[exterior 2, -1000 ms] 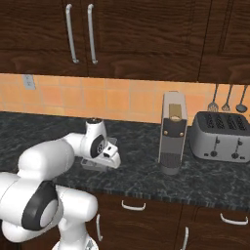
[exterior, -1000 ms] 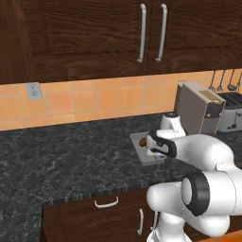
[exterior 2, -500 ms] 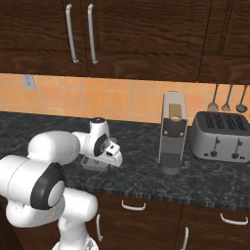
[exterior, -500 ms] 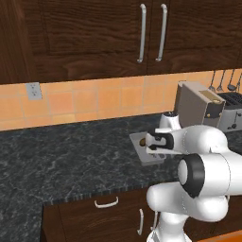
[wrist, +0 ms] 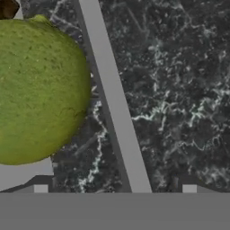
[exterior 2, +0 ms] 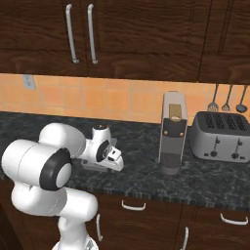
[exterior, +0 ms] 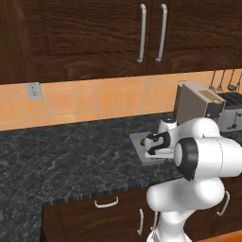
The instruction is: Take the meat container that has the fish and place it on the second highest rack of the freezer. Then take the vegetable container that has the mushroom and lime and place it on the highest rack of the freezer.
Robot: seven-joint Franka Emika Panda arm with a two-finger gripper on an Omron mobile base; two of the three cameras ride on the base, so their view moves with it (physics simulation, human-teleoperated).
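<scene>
The vegetable container (exterior: 140, 152) is a flat grey tray on the dark granite counter, also seen as the tray (exterior 2: 93, 164). In the hand view the yellow-green lime (wrist: 38, 90) looms large at the left, with the brown mushroom (wrist: 8, 8) at the top left corner behind it. The brown mushroom (exterior: 143, 141) lies at the tray's far left. My gripper (wrist: 114, 189) is open and low over the tray. The tray's raised rim (wrist: 114, 103) runs up between the two fingertips (wrist: 40, 188). From the base, the gripper (exterior: 154, 150) and gripper (exterior 2: 116, 164) sit at the tray's edge.
A tall coffee machine (exterior 2: 174, 132) stands right of the tray, and a toaster (exterior 2: 222, 136) beyond it. Utensils (exterior 2: 227, 100) hang on the tiled wall. Dark upper cabinets (exterior: 151, 33) hang above the counter. Bare granite (exterior: 61, 156) spreads to the left.
The arm's elbow has swung round and now stands higher in both base views. The hand stays at the tray, with its jaws as wide as before.
</scene>
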